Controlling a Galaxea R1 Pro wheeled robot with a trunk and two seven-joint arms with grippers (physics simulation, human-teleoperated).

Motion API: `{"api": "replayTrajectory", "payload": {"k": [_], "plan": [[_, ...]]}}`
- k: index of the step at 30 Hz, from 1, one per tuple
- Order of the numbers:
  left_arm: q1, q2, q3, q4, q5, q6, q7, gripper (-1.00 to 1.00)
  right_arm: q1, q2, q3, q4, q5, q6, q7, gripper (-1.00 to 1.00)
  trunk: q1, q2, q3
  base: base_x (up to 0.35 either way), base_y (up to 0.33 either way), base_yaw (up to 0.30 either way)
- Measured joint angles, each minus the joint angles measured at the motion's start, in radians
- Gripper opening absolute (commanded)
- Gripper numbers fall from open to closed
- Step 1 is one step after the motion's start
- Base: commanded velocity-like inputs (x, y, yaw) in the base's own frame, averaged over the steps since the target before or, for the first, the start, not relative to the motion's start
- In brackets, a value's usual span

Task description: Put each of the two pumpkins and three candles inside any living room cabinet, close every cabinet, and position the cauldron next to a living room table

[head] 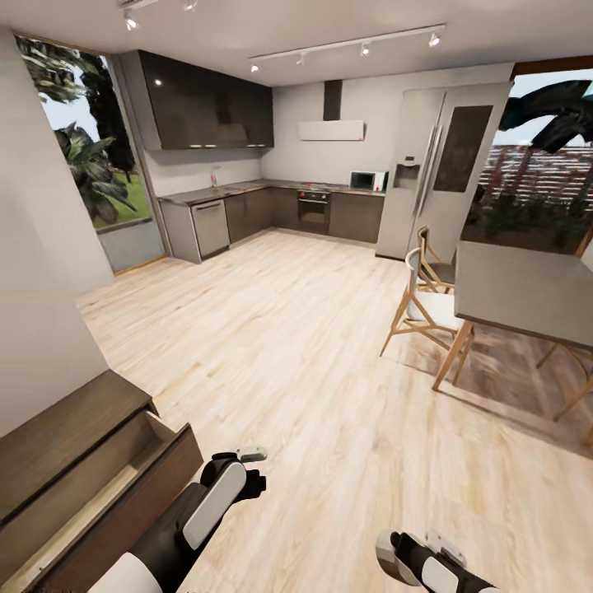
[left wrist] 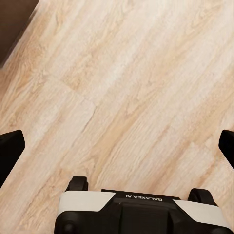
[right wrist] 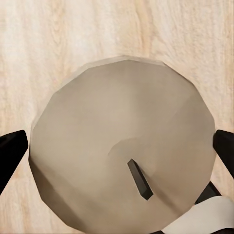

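The room is an open-plan space with a pale wood plank floor [head: 313, 395], dark grey kitchen units [head: 247, 210] along the far wall, a tall steel refrigerator [head: 436, 173] at far right, and a grey-topped dining surface [head: 527, 288] with light wooden chairs [head: 428, 313] at right. At near left stands the long, low, dark brown wooden cabinet [head: 58, 428], with one drawer [head: 123, 486] pulled out and its interior exposed; no contents are discernible in it. The right pincer [right wrist: 117, 151] carries a short, stubby tan-brown candle [right wrist: 122, 146] with a dark centre wick, its flat top facing the wrist camera; the fingertips [right wrist: 9, 151] bracket its sides, apparently gripping it. The left pincer [left wrist: 117, 146] is spread wide and empty above bare floor, with the cabinet's dark edge at one corner of that wrist view. Both arms are held low and tucked close to the trunk, the left forearm [head: 189, 519] angled toward the drawer, the right [head: 428, 560] at near right. The step in hand is probably delivery of the candle: turn the base left to face the open drawer, bring the right arm over the drawer cavity, lower before releasing, and keep the left arm clear of the drawer front.
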Motion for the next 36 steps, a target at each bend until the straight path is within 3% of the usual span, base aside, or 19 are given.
{"api": "replayTrajectory", "payload": {"k": [36], "plan": [[0.000, 0.000, 0.000, 0.000, 0.001, 0.000, 0.000, 1.00, 0.000, 0.000, 0.000, 0.000, 0.000, 0.000, 0.000, -1.00, 0.000, 0.000, 0.000, 0.151, -0.170, 0.290]]}}
